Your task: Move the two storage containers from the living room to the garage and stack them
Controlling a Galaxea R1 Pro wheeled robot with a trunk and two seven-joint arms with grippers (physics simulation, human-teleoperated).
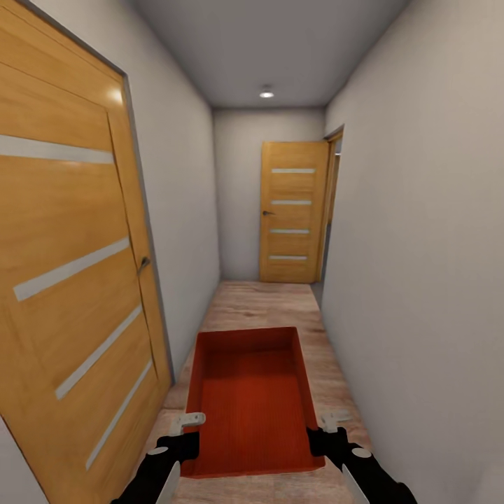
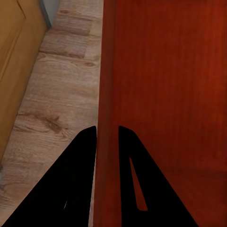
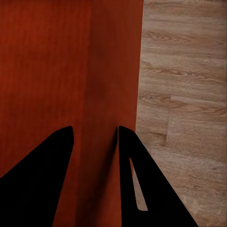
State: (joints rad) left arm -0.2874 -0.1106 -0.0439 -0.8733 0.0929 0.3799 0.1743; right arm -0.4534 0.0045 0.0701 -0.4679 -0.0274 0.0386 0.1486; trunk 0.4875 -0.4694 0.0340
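Observation:
An orange-red open-top storage container point(image 1: 252, 399) hangs level over a light wood plank hallway floor, held between both arms in the head view. My left gripper point(image 1: 187, 430) is shut on its left wall near the near corner. My right gripper point(image 1: 329, 427) is shut on the right wall opposite. In the left wrist view the black fingers point(image 2: 87, 142) straddle the thin red wall point(image 2: 108, 85), with my left gripper point(image 2: 108, 128) closed on it. The right wrist view shows my right gripper point(image 3: 94, 127) clamping the other wall point(image 3: 113, 71). The living room and the garage are out of view.
A narrow corridor with white walls runs ahead. A wooden door point(image 1: 70, 280) stands close on the left, shut and flush with the wall. Another wooden door point(image 1: 292, 210) stands open against the far end wall, with an open doorway point(image 1: 334, 203) beside it on the right. The plank floor point(image 1: 266, 301) stretches ahead.

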